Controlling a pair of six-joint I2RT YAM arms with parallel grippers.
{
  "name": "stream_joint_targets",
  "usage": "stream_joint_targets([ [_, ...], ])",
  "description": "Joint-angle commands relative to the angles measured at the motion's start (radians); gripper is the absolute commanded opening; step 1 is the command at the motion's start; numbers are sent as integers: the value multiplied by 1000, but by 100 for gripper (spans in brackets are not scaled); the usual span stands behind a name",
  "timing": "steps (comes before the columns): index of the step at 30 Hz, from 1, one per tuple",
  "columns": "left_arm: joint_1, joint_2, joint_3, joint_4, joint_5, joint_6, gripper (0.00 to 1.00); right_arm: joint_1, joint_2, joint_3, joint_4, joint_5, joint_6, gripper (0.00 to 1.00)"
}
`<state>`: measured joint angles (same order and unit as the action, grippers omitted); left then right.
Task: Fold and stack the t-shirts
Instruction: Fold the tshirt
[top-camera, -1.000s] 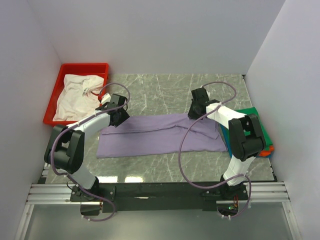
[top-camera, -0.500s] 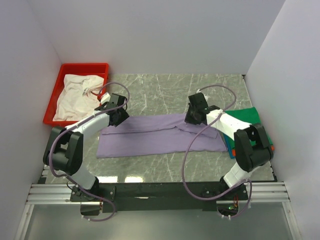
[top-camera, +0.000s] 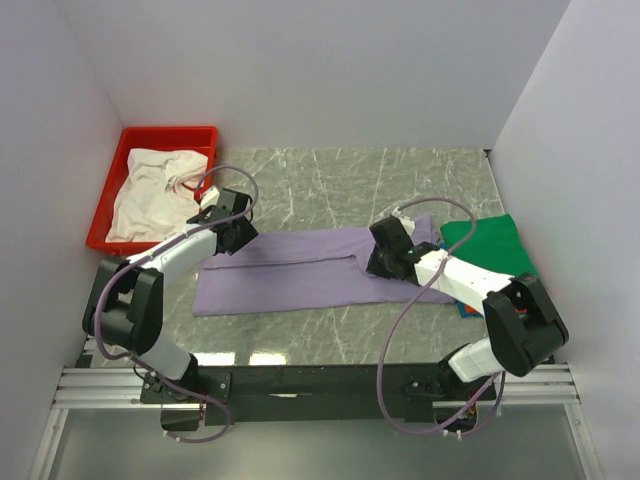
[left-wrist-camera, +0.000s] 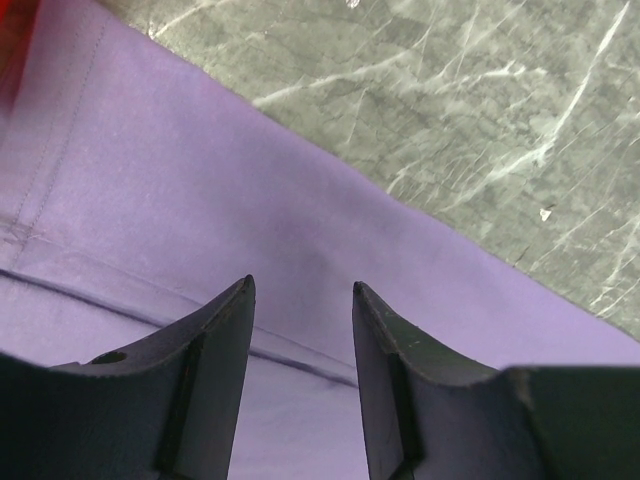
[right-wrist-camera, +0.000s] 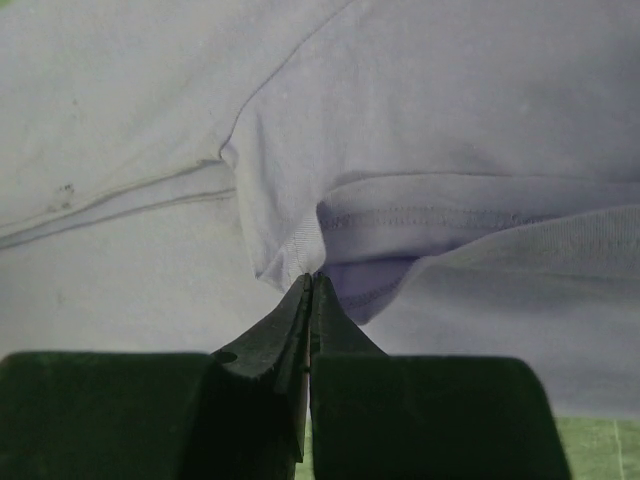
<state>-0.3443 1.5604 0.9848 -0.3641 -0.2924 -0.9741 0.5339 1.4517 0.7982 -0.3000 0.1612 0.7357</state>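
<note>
Seen from above, the lavender t-shirt (top-camera: 290, 282) lies spread on the worktop (top-camera: 400, 180). The right wrist view shows the right tool (right-wrist-camera: 308, 285) clamped on a bunched fold of it. The left tool (left-wrist-camera: 300, 290) stands open, with cloth just below its tips.

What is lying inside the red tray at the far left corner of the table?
A crumpled white t-shirt fills most of the red tray. The cloth covers the tray's floor, so anything beneath it cannot be seen.
</note>
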Motion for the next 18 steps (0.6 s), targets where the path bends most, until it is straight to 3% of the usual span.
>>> stream_joint_targets([
  [1, -4, -46, -14, 10, 13, 22, 49, 23, -66, -45, 74, 58, 56, 0],
  [7, -4, -54, -18, 7, 12, 25, 49, 61, -94, -106, 128, 44, 83, 0],
  [9, -4, -54, -23, 5, 12, 25, 49, 72, -94, -119, 142, 38, 91, 6],
  [13, -4, -53, -23, 2, 15, 28, 49, 90, -99, -122, 144, 38, 106, 27],
  [18, -4, -60, -21, -3, 10, 34, 49, 90, -161, -100, 86, 57, 100, 37],
])
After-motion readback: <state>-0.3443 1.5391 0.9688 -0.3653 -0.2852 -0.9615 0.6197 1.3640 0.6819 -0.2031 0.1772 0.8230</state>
